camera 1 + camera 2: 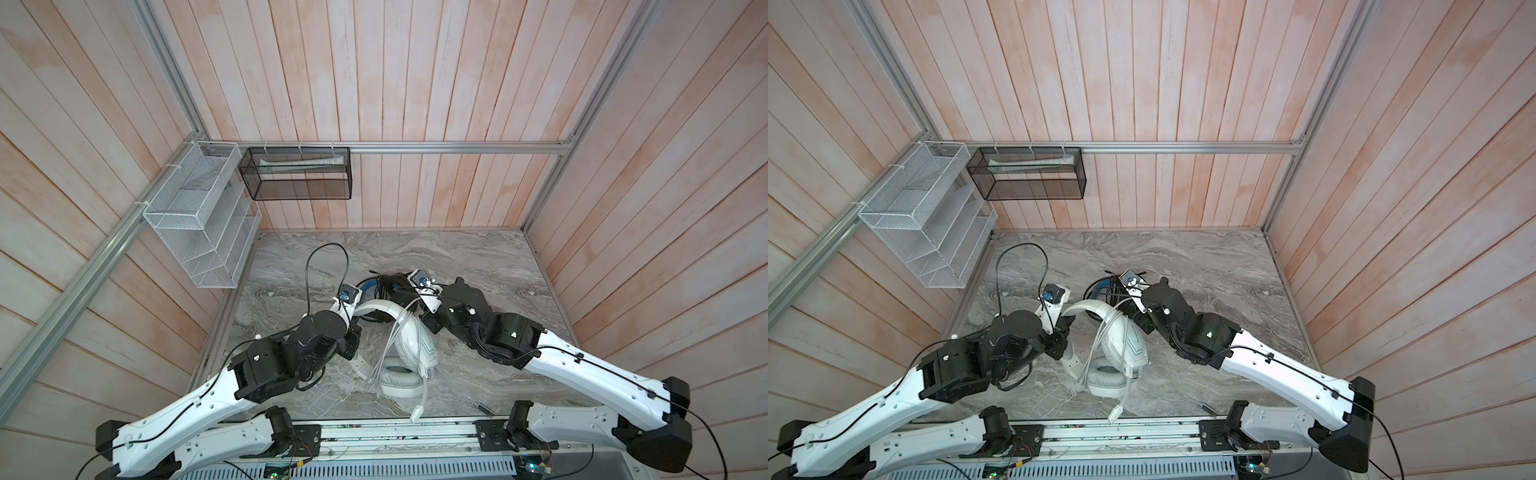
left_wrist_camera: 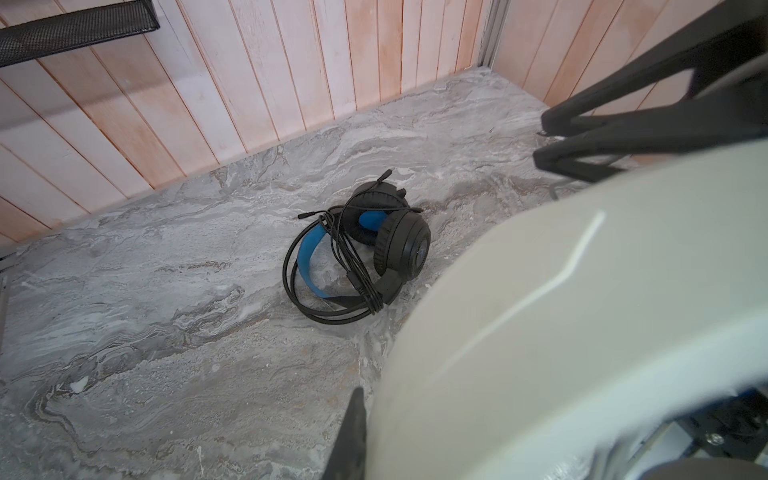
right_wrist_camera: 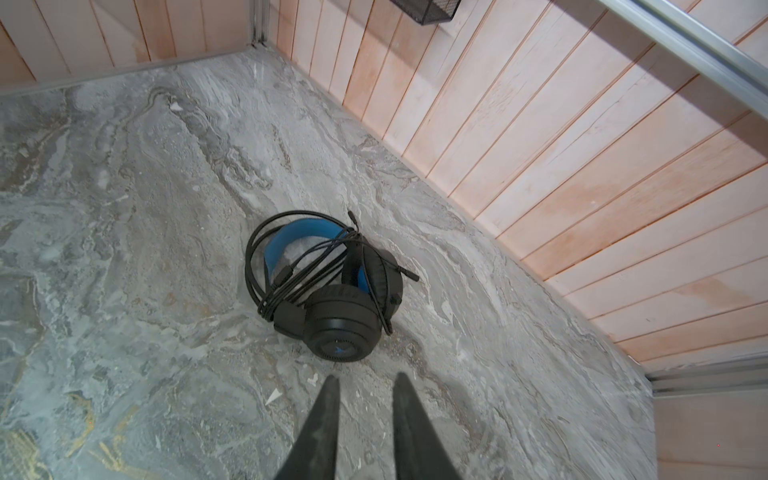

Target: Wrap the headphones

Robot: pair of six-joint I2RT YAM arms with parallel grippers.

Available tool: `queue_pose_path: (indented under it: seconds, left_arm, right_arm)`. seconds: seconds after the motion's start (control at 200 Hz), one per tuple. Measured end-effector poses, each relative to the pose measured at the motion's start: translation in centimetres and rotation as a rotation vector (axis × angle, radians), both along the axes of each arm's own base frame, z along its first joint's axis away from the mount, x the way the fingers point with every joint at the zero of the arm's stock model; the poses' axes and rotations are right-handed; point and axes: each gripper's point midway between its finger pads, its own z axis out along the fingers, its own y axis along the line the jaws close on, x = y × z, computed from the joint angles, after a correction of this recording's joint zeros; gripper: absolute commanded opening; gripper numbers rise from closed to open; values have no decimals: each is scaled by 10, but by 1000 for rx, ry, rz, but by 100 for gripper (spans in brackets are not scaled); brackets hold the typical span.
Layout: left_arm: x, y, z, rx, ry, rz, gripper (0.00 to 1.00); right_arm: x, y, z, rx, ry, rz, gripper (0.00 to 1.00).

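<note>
2 headsets are here, one sitting on the table point(image 1: 498, 270) and one held up above it: my left gripper point(image 1: 355, 328) is clamping the band of the white headset point(image 1: 415, 345), its grey cable point(image 1: 388, 345) draped across it, while my right gripper point(image 3: 365, 380) is hanging open and empty nearby, pointing at the black headset point(image 3: 332, 286) just ahead.

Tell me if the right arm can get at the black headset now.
Probably yes. The right gripper is open and empty, aimed at the black headset, which lies just ahead on bare table with nothing between them.
</note>
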Motion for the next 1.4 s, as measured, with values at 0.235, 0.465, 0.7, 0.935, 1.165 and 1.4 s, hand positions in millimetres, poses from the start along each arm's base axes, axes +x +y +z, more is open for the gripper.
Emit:
queue_pose_path:
  seconds: [0.235, 0.465, 0.7, 0.935, 1.165, 1.4]
  left_arm:
    - [-4, 0, 41, -151, -6, 13, 0]
    - [-8, 2, 76, -294, -3, 27, 0]
    - [-10, 4, 114, -439, -3, 44, 0]
    - [-6, -2, 133, -499, 0, 57, 0]
    - [1, -12, 139, -500, 11, 72, 0]
    - [2, -10, 154, -519, 2, 85, 0]
  right_arm:
    - [0, 4, -10, 99, 60, 44, 65]
    - [-3, -10, -4, 261, 95, 82, 78]
    - [-12, 0, -24, 416, 160, 149, 93]
    - [-32, 13, -64, 513, 275, 234, 91]
    - [-42, 24, -63, 618, 274, 325, 91]
    - [-61, 48, -97, 630, 348, 413, 95]
